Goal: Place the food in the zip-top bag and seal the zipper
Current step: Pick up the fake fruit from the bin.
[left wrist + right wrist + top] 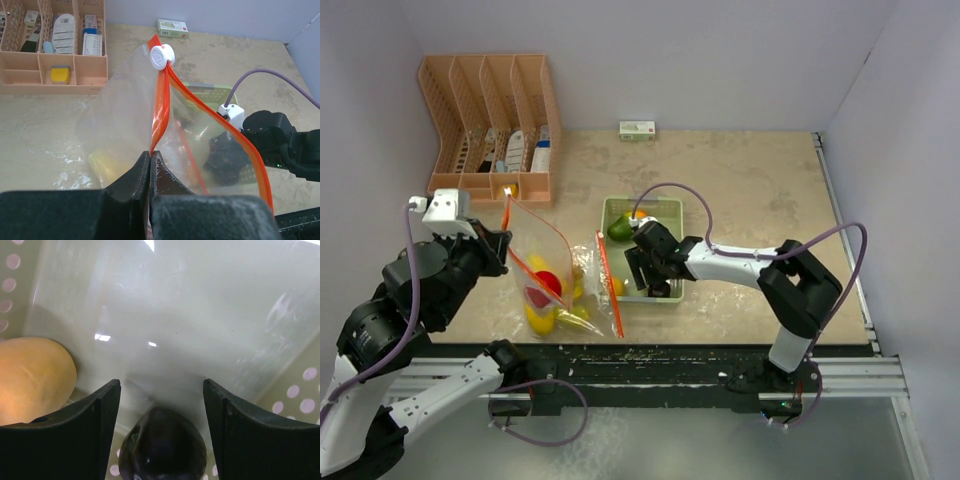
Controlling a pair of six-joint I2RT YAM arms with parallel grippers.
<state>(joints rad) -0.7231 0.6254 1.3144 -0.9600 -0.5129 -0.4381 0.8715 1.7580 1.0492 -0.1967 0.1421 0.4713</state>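
The clear zip-top bag (552,275) stands open at the left, holding a red apple (549,283) and yellow fruit (540,316). My left gripper (502,244) is shut on the bag's orange-red zipper strip (161,107), just below the white slider (162,56); its fingertips (150,156) are pressed together on the strip. My right gripper (658,282) is open and reaches down into the pale green tray (670,212). A dark purple fruit (162,446) lies between its fingers (107,405), untouched. An orange fruit (31,377) sits to its left. A green-red mango (620,230) lies at the tray's back.
A peach desk organizer (490,120) with small items stands at the back left. A small green-white box (637,129) lies by the back wall. The bag's free mouth edge (609,285) hangs beside the tray's left wall.
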